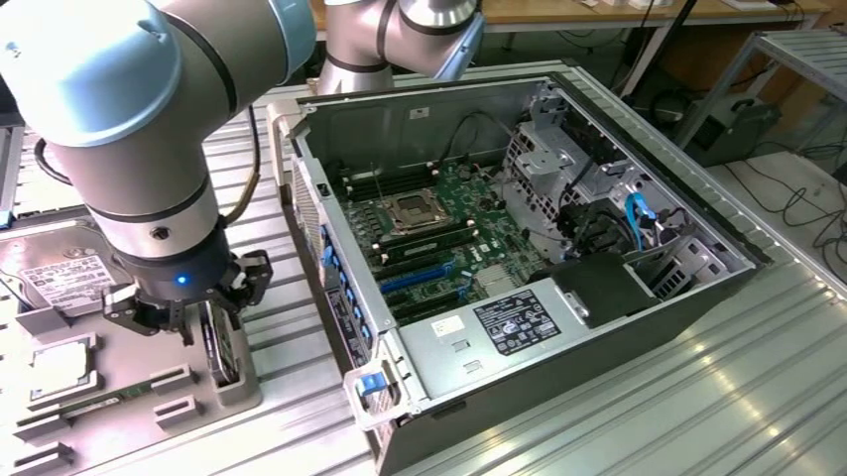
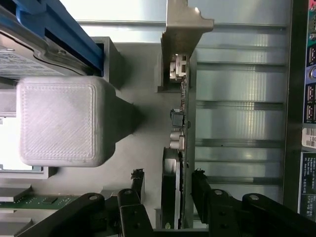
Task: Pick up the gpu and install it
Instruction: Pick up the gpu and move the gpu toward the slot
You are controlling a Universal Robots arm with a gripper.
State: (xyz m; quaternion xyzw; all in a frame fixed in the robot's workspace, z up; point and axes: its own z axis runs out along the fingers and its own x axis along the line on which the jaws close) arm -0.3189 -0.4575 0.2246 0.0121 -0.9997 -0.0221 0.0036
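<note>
Your gripper point(image 2: 169, 178) straddles the gpu point(image 2: 177, 121), which stands on edge in the grey holder point(image 1: 249, 392) beside the open computer case point(image 1: 530, 407). The jaws are apart, with a gap on either side of the card. If they bite off-centre, the thin board could tilt and bind in its slot, and you cannot check the card's lower edge because the holder hides it.

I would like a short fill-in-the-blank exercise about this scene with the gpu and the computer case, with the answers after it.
1. The claw has one finger on each ____ of the gpu.
2. The gpu does not lie flat: it stands on its ____ in the grey holder.
3. The motherboard sits ____ the computer case.

Missing words: side; edge; inside
</note>
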